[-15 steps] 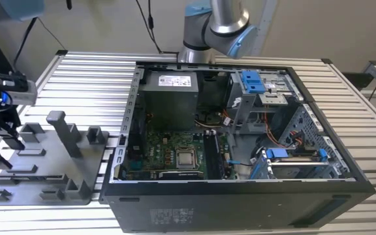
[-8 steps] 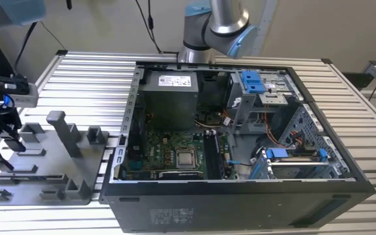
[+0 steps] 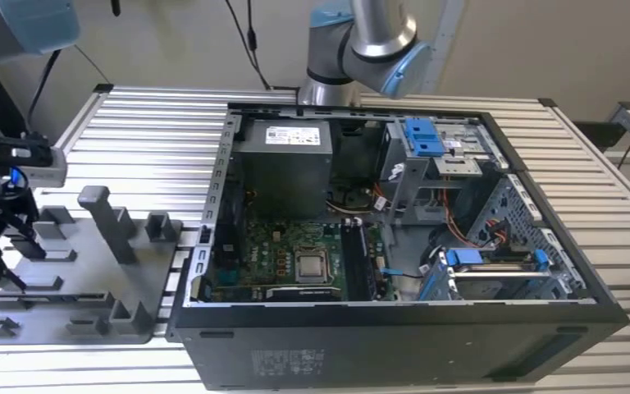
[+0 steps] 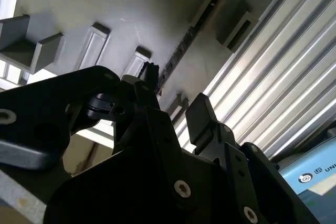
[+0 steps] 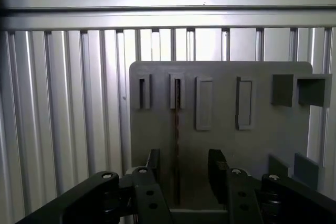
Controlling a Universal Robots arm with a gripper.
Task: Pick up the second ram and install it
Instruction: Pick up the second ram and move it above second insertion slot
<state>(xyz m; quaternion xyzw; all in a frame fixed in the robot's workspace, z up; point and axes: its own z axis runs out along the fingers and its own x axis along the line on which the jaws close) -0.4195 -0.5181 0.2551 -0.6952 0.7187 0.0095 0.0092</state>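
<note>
Gripper [image 5: 183,153] spread over the second ram [image 5: 177,129]
It stands on edge in the grey holder [image 5: 223,103], raised slot blocks [image 5: 203,103] alongside.

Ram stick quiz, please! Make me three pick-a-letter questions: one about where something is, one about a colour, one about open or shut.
1. Where is the second ram?
A) standing in a slot of the grey holder
B) plugged into the motherboard
C) lying on the table slats

2. What colour are the drive-bay clips in the computer case?
A) red
B) blue
C) yellow

3. How is the gripper?
A) shut on the ram
B) open, a finger on each side of the ram
C) open, above the case

Answers:
1 A: the first wrist view shows it on edge in a slot.
2 B: they look bright blue in the exterior view.
3 B: gaps show between the fingers and the stick.
</note>
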